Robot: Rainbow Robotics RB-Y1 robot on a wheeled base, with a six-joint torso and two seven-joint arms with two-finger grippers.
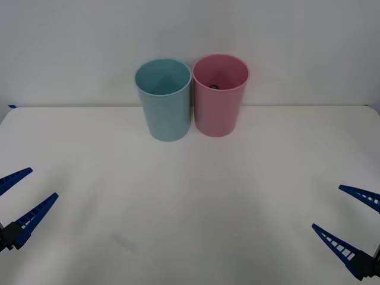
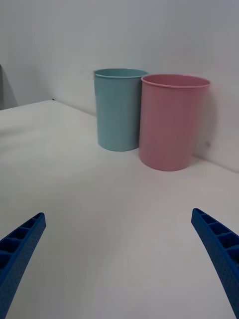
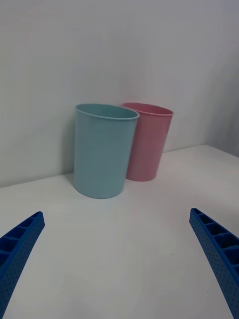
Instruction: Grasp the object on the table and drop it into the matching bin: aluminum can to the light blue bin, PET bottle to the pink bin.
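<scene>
Both arms parked raised over near table corners: left gripper (image 1: 21, 206) and right gripper (image 1: 347, 222) spread wide, holding nothing. White table (image 1: 190, 202) between them. Far back, light blue bin (image 1: 163, 98) touching pink bin (image 1: 219, 95); a dark cap (image 1: 214, 86) sits inside the pink one, so the bottle looks delivered, task likely done.

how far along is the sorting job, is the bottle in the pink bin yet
It looks finished. A small dark thing shows inside the pink bin just below its rim, probably the bottle's cap, though too little shows to be sure. The white table in front of both bins holds nothing to pick up. Nothing is in hand: the left claw and right claw are both open, raised over the table's near corners. The light blue bin looks empty.
</scene>
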